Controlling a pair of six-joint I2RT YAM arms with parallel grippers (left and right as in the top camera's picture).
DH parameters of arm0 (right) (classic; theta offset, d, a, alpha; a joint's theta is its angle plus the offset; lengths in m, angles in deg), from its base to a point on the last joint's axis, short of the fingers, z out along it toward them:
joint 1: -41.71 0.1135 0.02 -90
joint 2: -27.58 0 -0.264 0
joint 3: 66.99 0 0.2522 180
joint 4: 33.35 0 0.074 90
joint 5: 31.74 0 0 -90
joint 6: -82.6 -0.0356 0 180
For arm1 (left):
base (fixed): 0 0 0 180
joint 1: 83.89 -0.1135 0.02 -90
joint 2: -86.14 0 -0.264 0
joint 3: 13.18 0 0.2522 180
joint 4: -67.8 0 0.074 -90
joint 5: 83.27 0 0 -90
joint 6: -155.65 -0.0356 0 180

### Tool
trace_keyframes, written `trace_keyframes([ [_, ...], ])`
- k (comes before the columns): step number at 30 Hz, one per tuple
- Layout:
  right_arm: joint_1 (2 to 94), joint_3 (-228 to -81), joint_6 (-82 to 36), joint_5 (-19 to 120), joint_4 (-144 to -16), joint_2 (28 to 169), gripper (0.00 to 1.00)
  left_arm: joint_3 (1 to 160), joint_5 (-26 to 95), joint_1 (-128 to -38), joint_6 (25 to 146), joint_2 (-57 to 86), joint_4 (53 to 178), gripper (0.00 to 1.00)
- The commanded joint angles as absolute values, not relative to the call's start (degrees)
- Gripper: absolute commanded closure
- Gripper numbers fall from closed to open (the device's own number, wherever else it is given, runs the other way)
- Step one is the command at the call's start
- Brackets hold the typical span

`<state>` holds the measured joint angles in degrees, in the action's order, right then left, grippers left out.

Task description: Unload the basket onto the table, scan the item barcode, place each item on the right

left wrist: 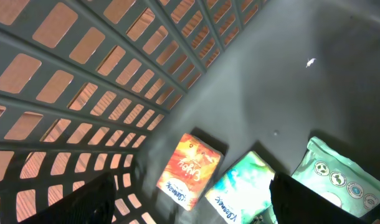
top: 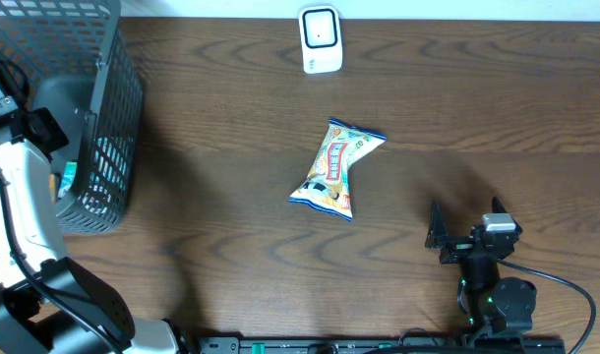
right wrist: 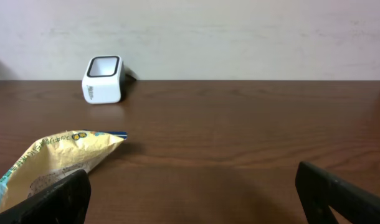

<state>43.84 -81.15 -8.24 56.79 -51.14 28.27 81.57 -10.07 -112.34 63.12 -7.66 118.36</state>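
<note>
A crinkled yellow-and-blue snack packet [top: 337, 169] lies flat, well apart from the upright white scanner [top: 320, 39]

Inside the dark mesh basket [left wrist: 84, 93], an orange packet [left wrist: 189, 169] lies just beside a green packet [left wrist: 243, 186]. A paler green pack [left wrist: 339, 177], perhaps tissues, sits at the right.

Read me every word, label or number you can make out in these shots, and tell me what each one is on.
No text is legible.
The snack bag: print too small.
The orange packet in the basket: slanted lettering, blurred.
The green packet: white lettering, blurred.
The pale green pack: round symbols, no readable words.
The scanner: no text visible.
</note>
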Motion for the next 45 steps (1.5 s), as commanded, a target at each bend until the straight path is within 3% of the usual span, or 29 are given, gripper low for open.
trace_keyframes([
  [1, 44.0, -81.1, -8.8, 57.1, -51.4, 28.0, 0.01, 81.3, -10.2, -112.6, 64.0, -8.2, 118.1, 0.23],
  [26, 44.0, -81.1, -8.8, 57.1, -51.4, 28.0, 0.01, 81.3, -10.2, -112.6, 63.8, -8.2, 115.9, 0.22],
  [35, 44.0, -81.1, -8.8, 57.1, -51.4, 28.0, 0.01, 81.3, -10.2, -114.2, 72.1, -8.8, 118.3, 0.22],
  [45, 44.0, -81.1, -8.8, 57.1, -51.4, 28.0, 0.01, 81.3, -6.7, -117.8, 68.2, -16.1, 122.5, 0.22],
])
